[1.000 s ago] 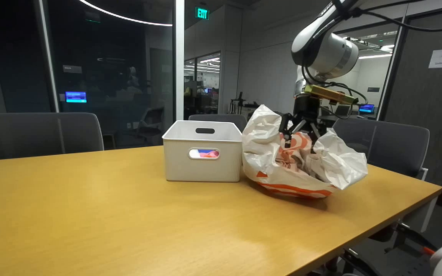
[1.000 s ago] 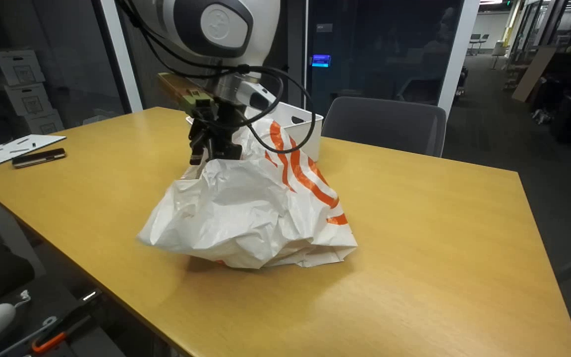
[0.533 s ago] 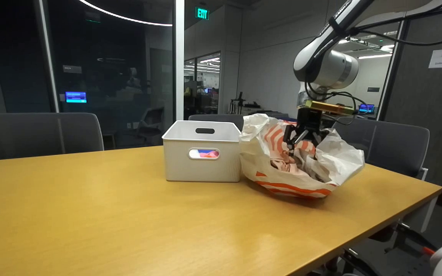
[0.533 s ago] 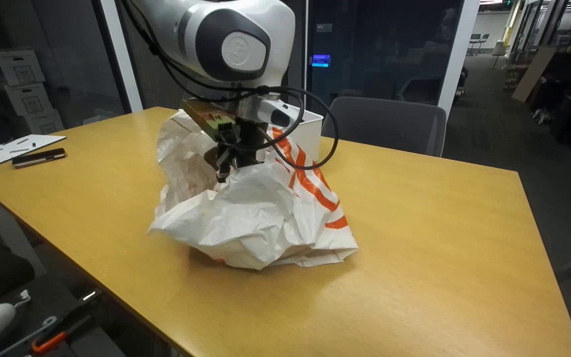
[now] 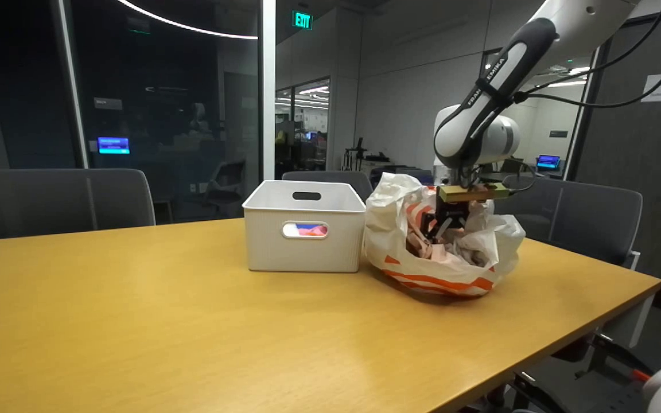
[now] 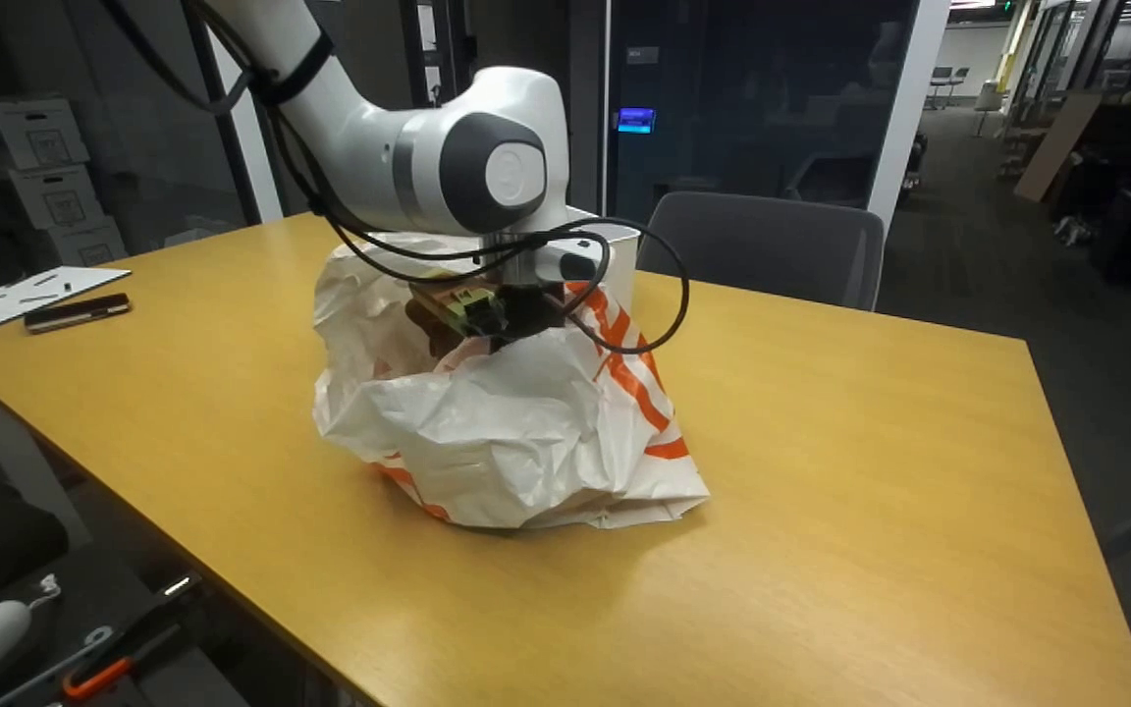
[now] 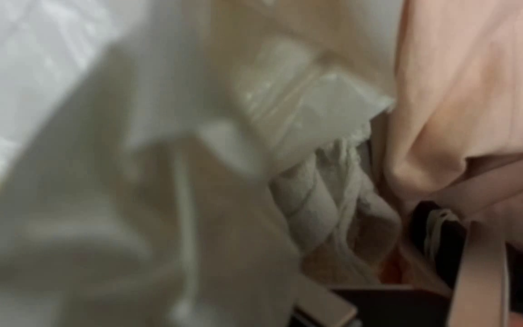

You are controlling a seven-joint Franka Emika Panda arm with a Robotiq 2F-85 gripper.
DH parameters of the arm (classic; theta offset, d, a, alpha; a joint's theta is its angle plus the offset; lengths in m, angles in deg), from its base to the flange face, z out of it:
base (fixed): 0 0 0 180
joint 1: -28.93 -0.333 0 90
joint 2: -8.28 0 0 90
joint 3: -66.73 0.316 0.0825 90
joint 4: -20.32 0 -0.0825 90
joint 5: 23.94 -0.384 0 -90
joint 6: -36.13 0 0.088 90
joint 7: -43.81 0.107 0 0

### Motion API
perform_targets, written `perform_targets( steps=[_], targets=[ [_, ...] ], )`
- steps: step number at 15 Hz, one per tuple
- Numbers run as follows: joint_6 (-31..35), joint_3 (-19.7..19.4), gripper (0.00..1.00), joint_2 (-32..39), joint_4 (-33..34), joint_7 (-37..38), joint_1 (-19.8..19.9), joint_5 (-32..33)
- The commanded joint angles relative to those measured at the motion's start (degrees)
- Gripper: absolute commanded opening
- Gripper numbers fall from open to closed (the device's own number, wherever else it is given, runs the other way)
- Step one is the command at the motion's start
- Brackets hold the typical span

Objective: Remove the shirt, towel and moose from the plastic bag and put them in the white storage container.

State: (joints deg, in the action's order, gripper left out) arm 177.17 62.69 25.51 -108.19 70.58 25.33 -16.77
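The white storage container (image 5: 273,244) stands upright, touching or nearly touching the plastic bag (image 5: 422,274). The bag is crinkled white with orange print and opens upward. My gripper (image 5: 444,226) points down inside the bag mouth, its fingers apart. In the wrist view one finger (image 7: 441,240) shows beside a pale pink cloth (image 7: 470,113); plastic covers most of the other side. A grey-white towel-like cloth (image 7: 309,209) lies between the fingers, not visibly held. A dark-brown lump (image 6: 433,334) shows in the bag mouth; I cannot tell if it is the moose.
Something pink and purple (image 5: 310,230) shows through the container's handle slot. The wooden table (image 5: 152,321) ends close to the bag on the robot's side. Chairs stand around it. A paper sheet (image 6: 26,295) and a dark flat object (image 6: 78,312) lie on the table.
My gripper has moved down, deeper into the bag. The bag's tall flap by the container has dropped and its opposite flap has folded inward. The container has not moved.
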Motion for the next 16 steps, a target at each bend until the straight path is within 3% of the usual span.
perform_targets(
  steps=[1, 2, 3, 11, 13, 16],
  targets=[
    [-3.3, -1.6, 1.0, 2.9, 3.3, 5.3, -2.0, 1.0],
    [-3.7, -1.4, 0.75, 3.0, 3.6, 5.1, -1.9, 0.1],
    [-3.6, -1.4, 0.74, 3.1, 3.8, 5.6, -1.9, -0.1],
    [-5.8, -1.9, 0.09, 0.4, 3.4, 10.8, -2.3, 0.8],
    [-6.7, -1.7, 0.04, -1.3, 2.8, 11.4, -2.0, 0.1],
    [-7.4, 0.0, 0.06, -6.2, 0.3, 8.8, -0.4, -4.6]
  ],
)
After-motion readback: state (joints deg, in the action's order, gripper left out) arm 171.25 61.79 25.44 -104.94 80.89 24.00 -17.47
